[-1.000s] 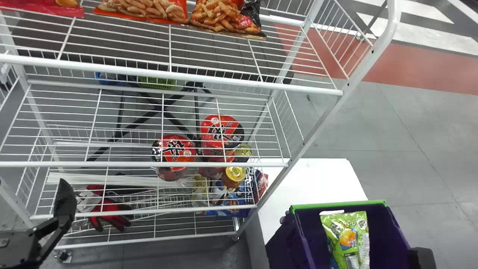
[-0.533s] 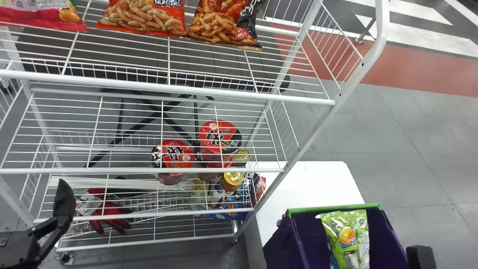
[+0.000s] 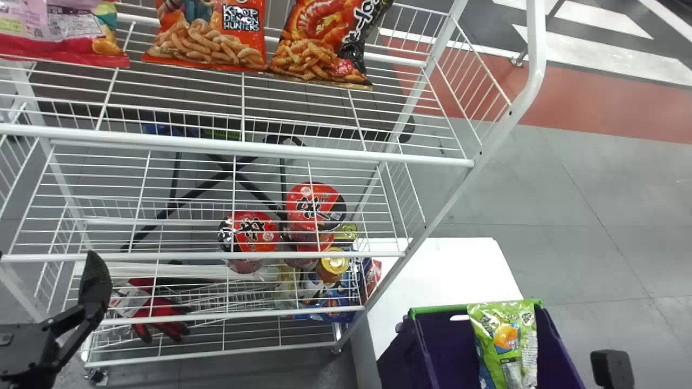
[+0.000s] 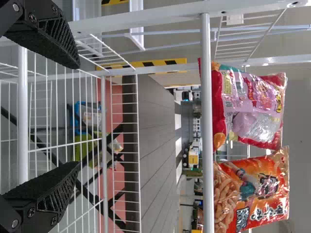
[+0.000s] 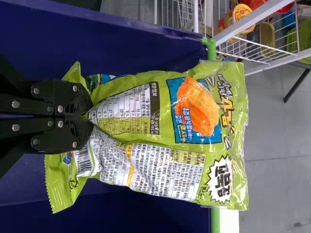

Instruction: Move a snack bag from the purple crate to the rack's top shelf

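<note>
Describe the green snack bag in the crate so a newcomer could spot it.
Right of the white rack is a purple crate with green edging. Inside, the right gripper pinches one end of the green snack bag. Its orange snack picture on a blue square separates it from the blue packaging peeking out beside it.

From my station I saw the green snack bag [image 3: 505, 337], plump and shiny, one end pinched into creases, inside the open purple crate [image 3: 400, 359] and overlapping its green rim. The rack's white wire top shelf [image 3: 243, 146] stood left of the crate and higher.
</note>
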`<state>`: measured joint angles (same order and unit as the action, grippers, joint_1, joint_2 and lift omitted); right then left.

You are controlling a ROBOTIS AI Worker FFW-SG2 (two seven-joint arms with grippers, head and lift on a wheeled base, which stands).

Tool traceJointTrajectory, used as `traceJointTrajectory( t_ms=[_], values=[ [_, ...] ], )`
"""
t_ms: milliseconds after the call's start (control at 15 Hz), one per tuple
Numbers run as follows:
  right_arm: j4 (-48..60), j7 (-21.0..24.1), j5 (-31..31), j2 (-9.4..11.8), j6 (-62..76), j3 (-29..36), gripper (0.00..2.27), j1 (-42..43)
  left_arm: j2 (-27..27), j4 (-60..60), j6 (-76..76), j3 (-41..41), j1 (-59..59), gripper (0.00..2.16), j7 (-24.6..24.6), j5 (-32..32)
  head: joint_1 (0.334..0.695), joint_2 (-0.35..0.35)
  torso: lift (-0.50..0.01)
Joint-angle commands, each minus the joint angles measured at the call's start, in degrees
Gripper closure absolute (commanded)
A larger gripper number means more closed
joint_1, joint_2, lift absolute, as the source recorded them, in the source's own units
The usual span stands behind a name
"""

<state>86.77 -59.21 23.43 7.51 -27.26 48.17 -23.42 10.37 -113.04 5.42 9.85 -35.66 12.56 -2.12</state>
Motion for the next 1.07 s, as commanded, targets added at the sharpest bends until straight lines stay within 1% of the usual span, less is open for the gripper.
traceJointTrajectory(
  t_ms=[0, 333, 600, 733, 1000],
  values=[
    [0.5, -0.3, 0.0, -0.1, -0.5, 0.4, 1.92, 0.1, 0.0, -0.5, -0.8, 0.1, -0.1, 0.11, 0.0, -0.4, 0.695, -0.350, -0.191],
    [1.6, -1.3, -0.4, -0.3, 0.2, 1.4, 1.92, 0.2, 0.0, -1.0, -1.0, 0.6, -0.6, 0.11, 0.2, -0.3, 0.695, -0.350, -0.171],
    [3.6, -1.8, -0.4, -0.9, 0.2, 1.5, 1.91, 0.0, 0.0, -1.4, -1.0, 0.7, -1.3, 0.11, 0.5, 0.0, 0.695, -0.350, -0.156],
    [5.3, -2.0, -0.3, -1.6, -0.1, 1.5, 1.92, -0.2, 0.0, -1.7, -1.0, 0.6, -1.5, 0.11, 0.5, 0.0, 0.695, -0.350, -0.147],
    [6.0, -2.5, -0.3, -1.9, -0.5, 2.0, 1.92, -0.2, -0.2, -1.7, -1.0, 0.7, -1.5, 0.11, 0.5, 0.0, 0.695, -0.350, -0.132]
  ],
)
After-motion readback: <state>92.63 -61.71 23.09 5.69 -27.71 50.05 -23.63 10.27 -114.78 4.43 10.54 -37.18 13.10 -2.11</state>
